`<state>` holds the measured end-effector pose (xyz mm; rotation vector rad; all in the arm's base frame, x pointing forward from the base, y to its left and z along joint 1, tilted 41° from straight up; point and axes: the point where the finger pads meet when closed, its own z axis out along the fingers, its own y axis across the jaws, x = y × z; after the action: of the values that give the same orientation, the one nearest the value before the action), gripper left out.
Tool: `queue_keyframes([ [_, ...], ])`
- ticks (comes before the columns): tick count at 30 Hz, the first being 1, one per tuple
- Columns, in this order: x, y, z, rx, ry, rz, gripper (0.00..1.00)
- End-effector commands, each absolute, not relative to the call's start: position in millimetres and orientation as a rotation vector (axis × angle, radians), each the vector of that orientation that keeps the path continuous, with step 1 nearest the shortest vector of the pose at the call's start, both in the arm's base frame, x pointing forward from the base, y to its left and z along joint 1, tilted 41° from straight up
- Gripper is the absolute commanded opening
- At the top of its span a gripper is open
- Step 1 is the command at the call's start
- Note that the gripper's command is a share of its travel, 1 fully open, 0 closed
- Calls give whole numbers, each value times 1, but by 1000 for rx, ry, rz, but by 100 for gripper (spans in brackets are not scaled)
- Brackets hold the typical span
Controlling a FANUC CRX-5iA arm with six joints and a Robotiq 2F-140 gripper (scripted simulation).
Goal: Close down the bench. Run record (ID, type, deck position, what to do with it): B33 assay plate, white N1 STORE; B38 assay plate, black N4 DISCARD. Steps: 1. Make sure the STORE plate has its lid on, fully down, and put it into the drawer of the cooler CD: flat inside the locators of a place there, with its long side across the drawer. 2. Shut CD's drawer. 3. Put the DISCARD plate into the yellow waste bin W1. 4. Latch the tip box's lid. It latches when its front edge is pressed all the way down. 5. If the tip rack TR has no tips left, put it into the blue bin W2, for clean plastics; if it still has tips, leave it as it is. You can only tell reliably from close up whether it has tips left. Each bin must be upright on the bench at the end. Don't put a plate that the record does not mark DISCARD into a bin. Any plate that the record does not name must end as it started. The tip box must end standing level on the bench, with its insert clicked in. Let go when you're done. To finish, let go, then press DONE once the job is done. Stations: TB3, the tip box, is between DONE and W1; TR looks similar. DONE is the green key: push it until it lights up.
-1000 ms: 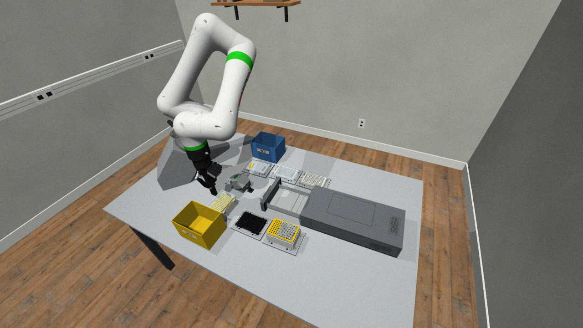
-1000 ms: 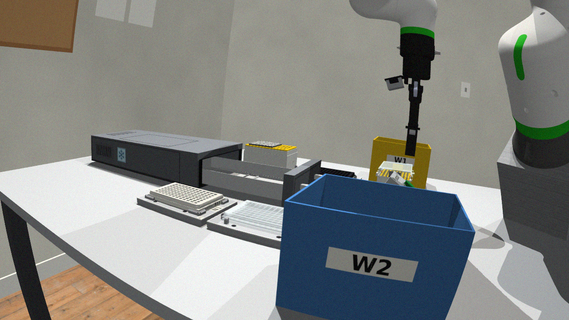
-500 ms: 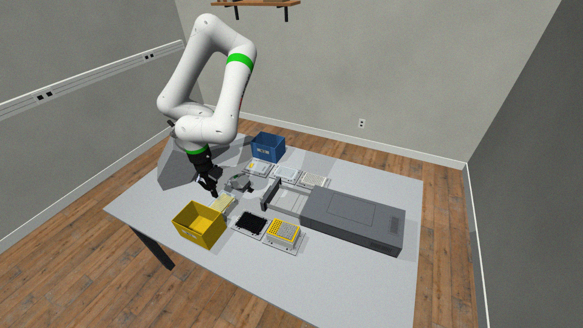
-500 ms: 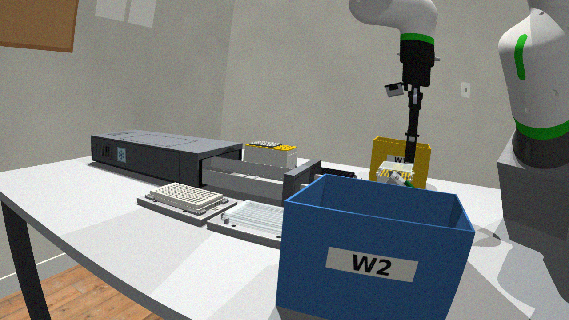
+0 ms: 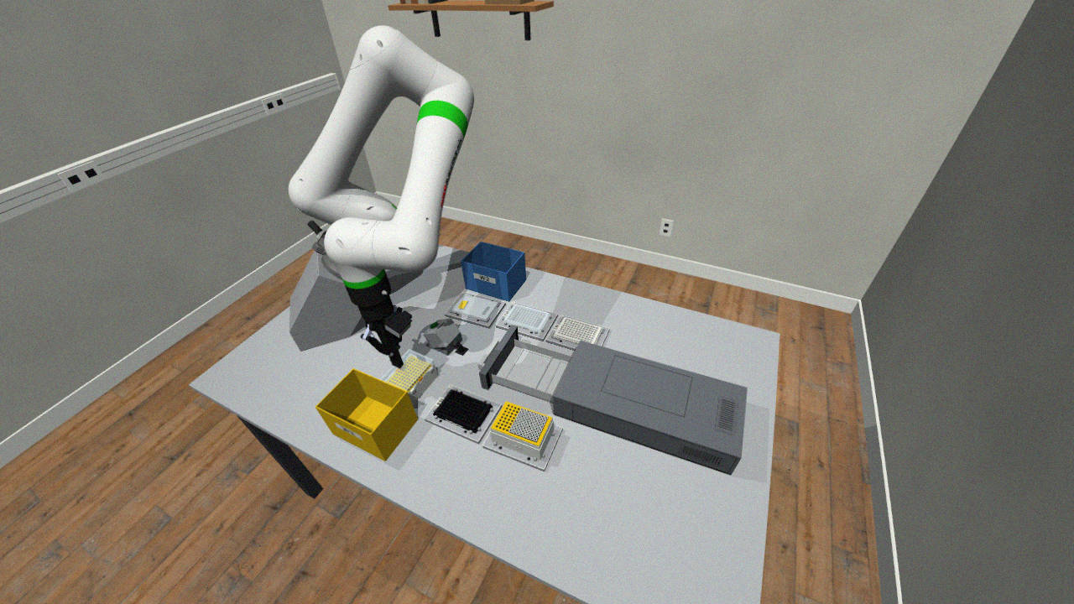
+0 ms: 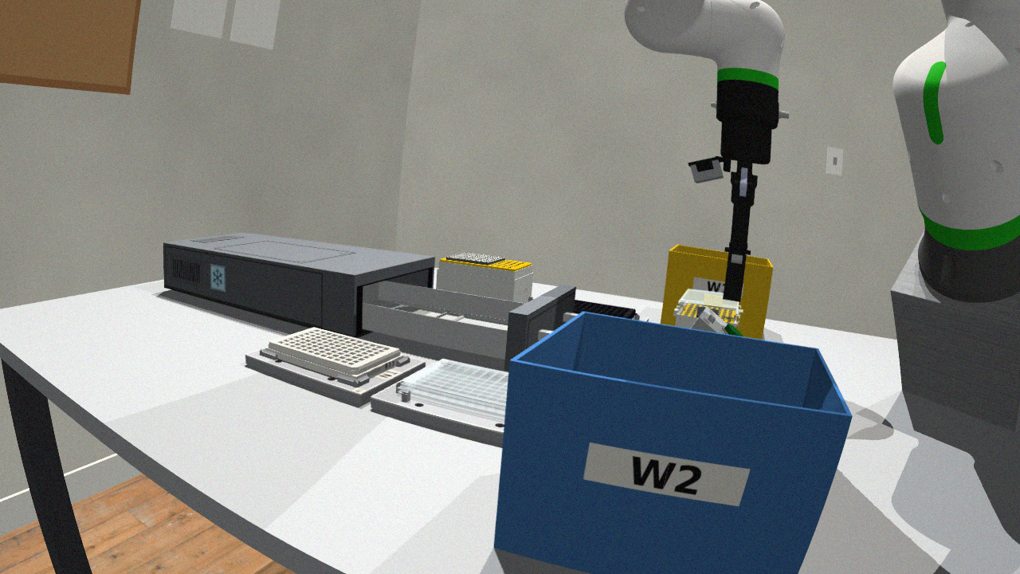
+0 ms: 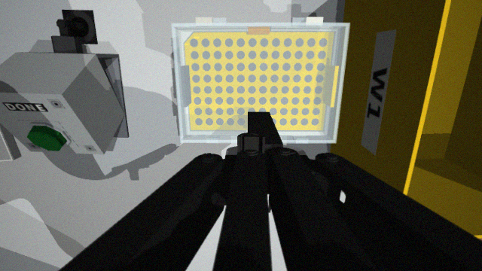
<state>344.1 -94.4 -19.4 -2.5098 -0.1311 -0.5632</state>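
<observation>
My gripper (image 5: pixel 395 360) is shut and empty, pointing down over the near edge of the tip box TB3 (image 5: pixel 411 373). In the wrist view the fingertips (image 7: pixel 260 122) overlap the clear lid's near edge above the yellow insert (image 7: pixel 257 80); I cannot tell if they touch. The box stands between the DONE station with its green key (image 7: pixel 47 138) and the yellow bin W1 (image 5: pixel 367 413). The black plate (image 5: pixel 461 409) sits on its nest. The white plate (image 5: pixel 576 330) sits uncovered on N1, with a clear lid (image 5: pixel 525 316) on the nest beside it. The cooler's drawer (image 5: pixel 525 367) stands open.
The tip rack TR (image 5: pixel 520 425), yellow with a grey patch of holes, stands right of the black plate. The cooler CD (image 5: pixel 649 402) fills the right side. The blue bin W2 (image 5: pixel 493 270) stands upright at the back, near the arm's base.
</observation>
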Motion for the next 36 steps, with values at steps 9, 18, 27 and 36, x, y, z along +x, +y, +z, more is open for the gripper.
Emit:
queue_keyframes([
  [9,345,-94,-21,-2511,-131,-564,10],
  [18,345,-93,-22,-2511,-131,-564,10],
  [27,345,-93,-22,-2511,-131,-564,10],
  [36,343,-98,-16,-2511,-131,-564,10],
])
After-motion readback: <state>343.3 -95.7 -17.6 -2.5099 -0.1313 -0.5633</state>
